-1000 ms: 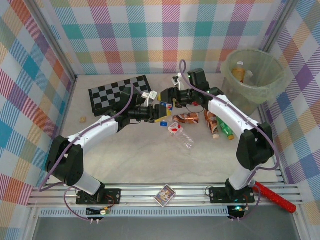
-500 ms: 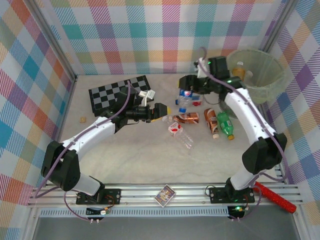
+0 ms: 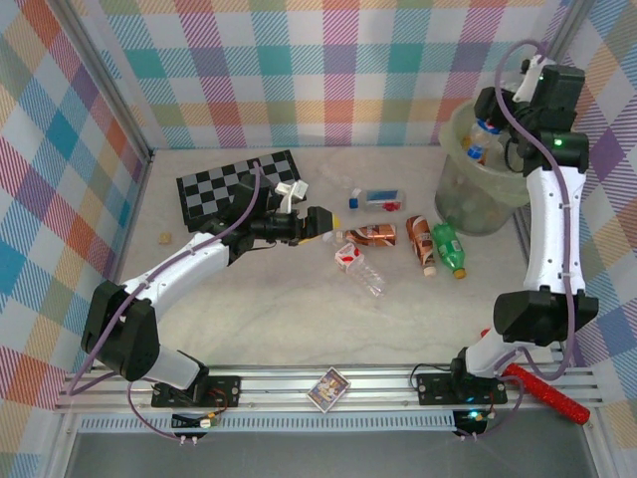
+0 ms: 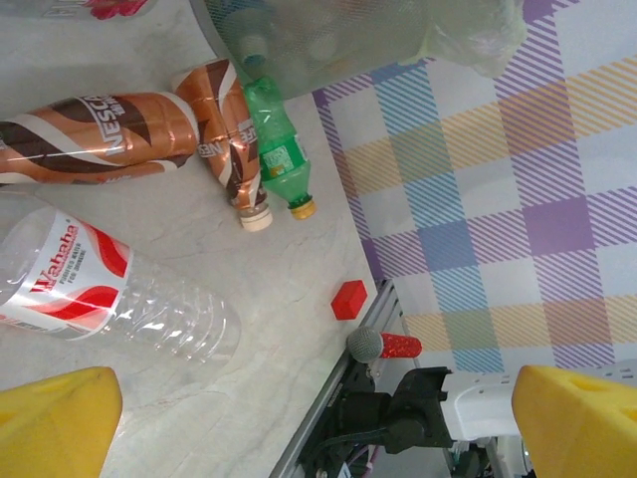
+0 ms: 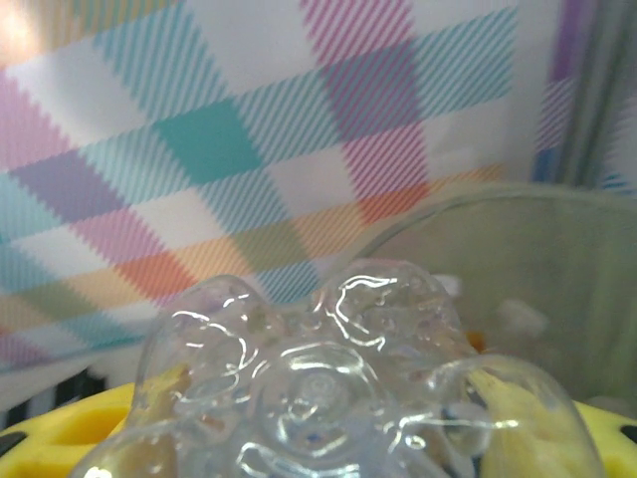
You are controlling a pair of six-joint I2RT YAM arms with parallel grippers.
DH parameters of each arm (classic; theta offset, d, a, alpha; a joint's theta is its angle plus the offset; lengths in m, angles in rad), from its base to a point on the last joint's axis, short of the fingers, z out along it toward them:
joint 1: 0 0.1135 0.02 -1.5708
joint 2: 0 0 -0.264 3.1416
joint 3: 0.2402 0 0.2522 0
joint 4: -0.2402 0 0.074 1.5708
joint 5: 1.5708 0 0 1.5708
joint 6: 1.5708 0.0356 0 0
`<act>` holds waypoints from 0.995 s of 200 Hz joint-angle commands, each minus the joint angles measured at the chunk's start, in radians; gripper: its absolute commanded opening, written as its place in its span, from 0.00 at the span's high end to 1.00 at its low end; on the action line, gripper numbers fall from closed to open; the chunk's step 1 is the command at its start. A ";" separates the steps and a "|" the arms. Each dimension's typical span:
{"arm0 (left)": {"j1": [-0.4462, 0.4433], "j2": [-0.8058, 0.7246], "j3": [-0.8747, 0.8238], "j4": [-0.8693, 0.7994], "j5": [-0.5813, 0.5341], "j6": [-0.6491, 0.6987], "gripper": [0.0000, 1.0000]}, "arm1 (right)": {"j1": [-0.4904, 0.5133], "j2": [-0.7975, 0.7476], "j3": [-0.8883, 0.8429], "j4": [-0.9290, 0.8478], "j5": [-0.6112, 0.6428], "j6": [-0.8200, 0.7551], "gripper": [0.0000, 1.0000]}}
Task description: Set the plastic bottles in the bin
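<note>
My right gripper [image 3: 490, 121] is raised at the rim of the pale-green bin [image 3: 498, 184], shut on a clear plastic bottle [image 3: 479, 141]. In the right wrist view the bottle's base [image 5: 318, 383] sits between the yellow fingers [image 5: 523, 408] of the gripper [image 5: 328, 433], with the bin's rim [image 5: 498, 214] behind. My left gripper [image 3: 324, 221] hovers open and empty over the table's middle. To its right lie a clear blue-labelled bottle [image 3: 378, 199], a brown one [image 3: 370, 234], a clear red-labelled one [image 3: 360, 267], another brown one [image 3: 422, 242] and a green one [image 3: 449, 249].
A black-and-grey chequered board [image 3: 239, 184] lies at the back left. A small card box [image 3: 329, 386] sits on the front rail. A red block [image 4: 349, 299] and a red microphone [image 4: 383, 346] lie near the right arm's base.
The left gripper opened and let go of the clear bottle. The right arm carried that bottle from the table's middle up to the bin.
</note>
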 commanded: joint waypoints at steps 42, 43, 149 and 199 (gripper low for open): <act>-0.006 -0.048 -0.012 -0.040 -0.037 0.030 0.00 | -0.049 0.214 0.193 -0.014 0.068 -0.016 0.49; -0.005 -0.047 -0.013 -0.041 -0.037 0.030 0.00 | -0.049 0.218 0.198 -0.016 0.067 -0.015 0.49; -0.005 -0.033 0.017 -0.163 -0.070 0.101 0.00 | -0.035 0.424 0.338 -0.299 -0.201 0.172 0.31; -0.006 -0.012 0.031 -0.184 -0.067 0.111 0.00 | -0.022 0.509 0.451 -0.426 -0.166 0.154 0.16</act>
